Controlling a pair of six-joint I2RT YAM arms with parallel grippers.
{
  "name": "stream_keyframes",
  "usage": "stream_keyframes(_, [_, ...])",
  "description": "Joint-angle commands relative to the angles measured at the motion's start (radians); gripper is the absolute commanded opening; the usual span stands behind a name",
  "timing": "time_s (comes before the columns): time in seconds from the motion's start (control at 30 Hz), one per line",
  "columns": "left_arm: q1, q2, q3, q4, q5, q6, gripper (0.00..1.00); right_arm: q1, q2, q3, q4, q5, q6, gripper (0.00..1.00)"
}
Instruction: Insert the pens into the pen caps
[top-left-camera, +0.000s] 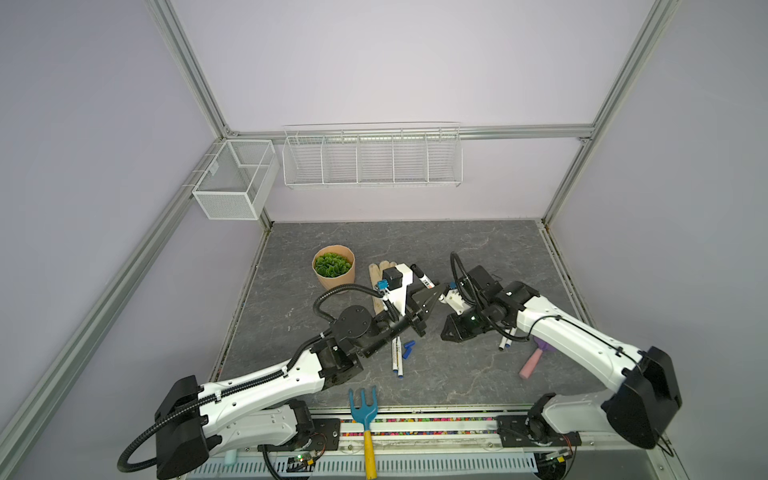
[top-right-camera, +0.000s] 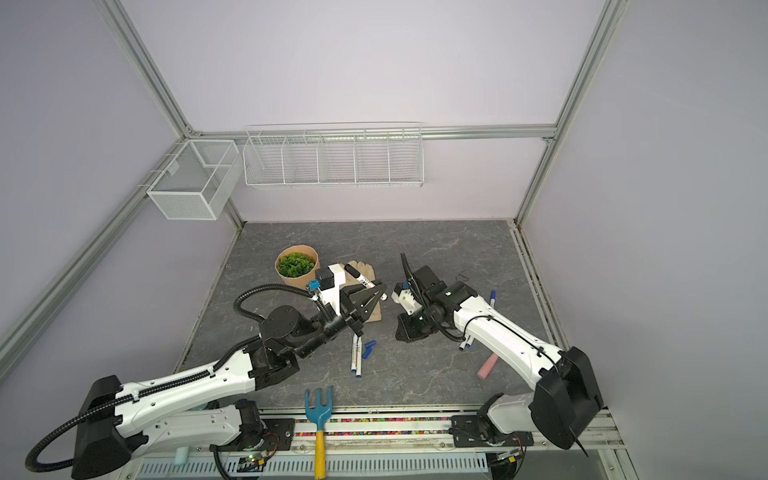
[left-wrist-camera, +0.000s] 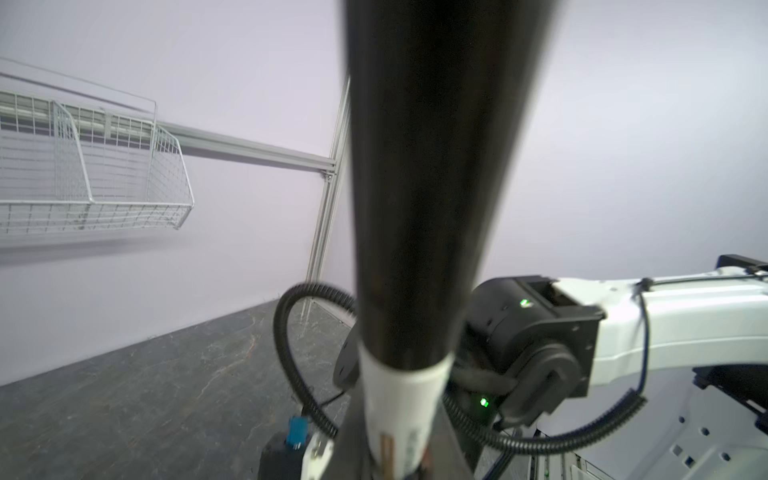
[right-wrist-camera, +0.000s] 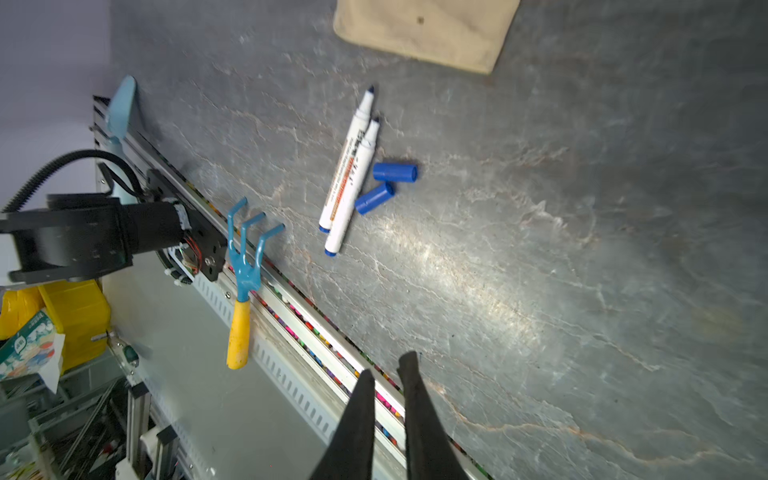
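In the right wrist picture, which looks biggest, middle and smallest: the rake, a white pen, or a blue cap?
1. Rake, biggest.
2. White pen, middle.
3. Blue cap, smallest.
The rake lies nearer the camera, but its lead looks clear.

Even diffuse light, soft shadows, glare on tabletop (right-wrist-camera: 449, 266), blurred wrist foreground, bowed edges

The table top (right-wrist-camera: 582, 257) looks like matt grey stone veined with pale lines, and a beige glove (right-wrist-camera: 428, 33) of coarse woven cloth lies on it. The two uncapped pens (right-wrist-camera: 348, 174) have smooth, slightly glossy white plastic barrels with printed labels, and the two blue caps (right-wrist-camera: 384, 185) beside them are smooth plastic too; the hand fork (right-wrist-camera: 245, 257) has a glossy painted blue metal head on a yellow handle. On the wall hang a basket (top-left-camera: 372, 160) of white coated wire and a fine white mesh box (top-left-camera: 232, 178), framed by dull silver metal rails (top-left-camera: 519, 132).
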Motion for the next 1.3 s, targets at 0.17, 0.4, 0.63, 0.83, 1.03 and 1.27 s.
stream_keyframes(0.17, [0.003,0.026,-0.067,-0.155,0.067,-0.098,0.0,-0.029,-0.278,0.077,0.141,0.146,-0.077,0.3])
stream_keyframes(0.4, [0.003,0.076,-0.08,-0.25,0.214,-0.147,0.0,-0.019,-0.282,0.116,0.195,-0.038,-0.108,0.4])
stream_keyframes(0.63, [0.003,0.093,-0.084,-0.263,0.255,-0.145,0.0,-0.007,-0.261,0.132,0.24,-0.097,-0.093,0.41])
stream_keyframes(0.83, [0.004,0.101,-0.081,-0.261,0.261,-0.147,0.0,0.003,-0.238,0.131,0.247,-0.127,-0.079,0.4])
stream_keyframes(1.03, [0.004,0.11,-0.074,-0.263,0.268,-0.143,0.0,0.019,-0.22,0.123,0.257,-0.136,-0.065,0.37])
stream_keyframes(1.27, [0.005,0.119,-0.069,-0.265,0.271,-0.143,0.0,0.043,-0.215,0.099,0.275,-0.141,-0.045,0.34])
